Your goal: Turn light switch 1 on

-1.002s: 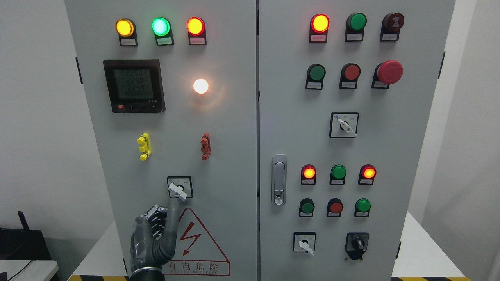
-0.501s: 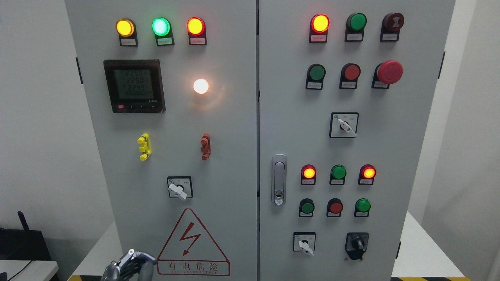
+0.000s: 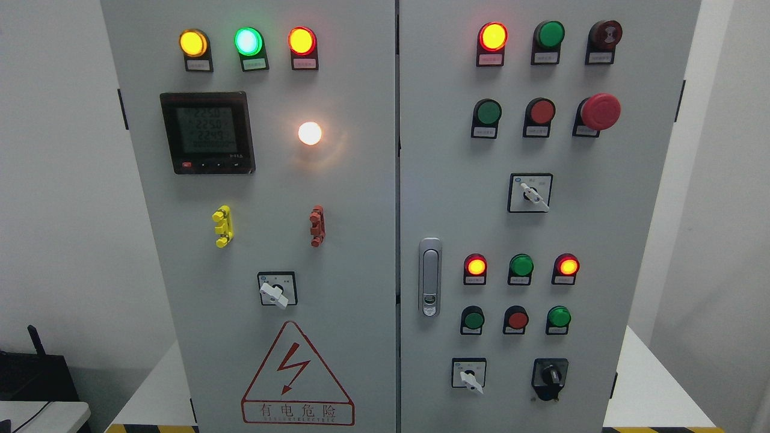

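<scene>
Neither hand shows in your head view, so you cannot tell whether the fingers are open, curled or holding anything. What you do have is the grey cabinet (image 3: 337, 198) square on, and the likely target, the rotary switch (image 3: 276, 290) on its left door, low and centre, just above the red warning triangle (image 3: 297, 376). Its white lever points down and to the right. Above it the round lamp (image 3: 310, 133) beside the meter (image 3: 207, 132) glows warm white, which suggests the light is already on, though the tiny labels by the switch are unreadable, so you cannot confirm from print that this is switch 1. Judged from that, the turning step looks done and no hand is at the panel. Your next move is mainly a check: confirm that the lamp belongs to this switch, and only bring a hand up to the lever if it does not.
</scene>
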### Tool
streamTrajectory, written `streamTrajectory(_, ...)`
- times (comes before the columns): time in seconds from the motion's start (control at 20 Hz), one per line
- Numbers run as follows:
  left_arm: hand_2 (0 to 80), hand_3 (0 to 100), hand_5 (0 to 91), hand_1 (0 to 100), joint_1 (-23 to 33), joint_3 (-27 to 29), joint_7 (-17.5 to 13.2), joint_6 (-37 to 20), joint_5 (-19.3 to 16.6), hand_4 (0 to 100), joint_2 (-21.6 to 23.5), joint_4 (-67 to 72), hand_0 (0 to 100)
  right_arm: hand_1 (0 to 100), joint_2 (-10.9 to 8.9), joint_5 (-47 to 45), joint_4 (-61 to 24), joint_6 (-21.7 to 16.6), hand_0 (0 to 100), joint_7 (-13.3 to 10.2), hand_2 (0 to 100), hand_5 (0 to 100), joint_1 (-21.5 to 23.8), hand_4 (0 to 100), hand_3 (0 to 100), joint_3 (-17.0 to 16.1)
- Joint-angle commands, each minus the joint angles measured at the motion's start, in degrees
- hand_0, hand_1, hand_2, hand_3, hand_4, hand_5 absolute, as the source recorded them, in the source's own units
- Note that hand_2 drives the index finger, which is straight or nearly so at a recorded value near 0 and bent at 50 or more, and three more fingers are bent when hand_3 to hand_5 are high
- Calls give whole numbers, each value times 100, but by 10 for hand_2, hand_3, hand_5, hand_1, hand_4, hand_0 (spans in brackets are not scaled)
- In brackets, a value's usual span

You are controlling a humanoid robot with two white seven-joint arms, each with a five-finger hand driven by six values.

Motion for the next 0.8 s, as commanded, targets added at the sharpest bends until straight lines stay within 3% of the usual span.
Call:
streamTrajectory(0.0,142,331,234,90,348,1448,-11,-45,74,405,162,3592,30,389,0,-149,0,3,120,5,0,0,0,0,0,114)
streamTrajectory(0.05,141,331,235,89,392,1439,-20,-19,57,405,197,3865,34,389,0,-149,0,3,120,5,0,0,0,0,0,114)
streamTrajectory(0.15,30,231,211,56,410,1413,-90,17,30,323,268,4323,136,389,0,-149,0,3,120,5,0,0,0,0,0,114)
streamTrajectory(0.4,0,33,139,68,498,1334,-195,17,-355,181,399,5526,259,389,0,-149,0,3,120,5,0,0,0,0,0,114)
streamTrajectory(0.55,0,0,114,73,498,1080,-239,25,-638,122,514,6370,302,389,0,-149,0,3,120,5,0,0,0,0,0,114)
streamTrajectory(0.75,0,0,109,66,419,141,-319,183,-638,90,575,7162,350,389,0,-149,0,3,120,5,0,0,0,0,0,114)
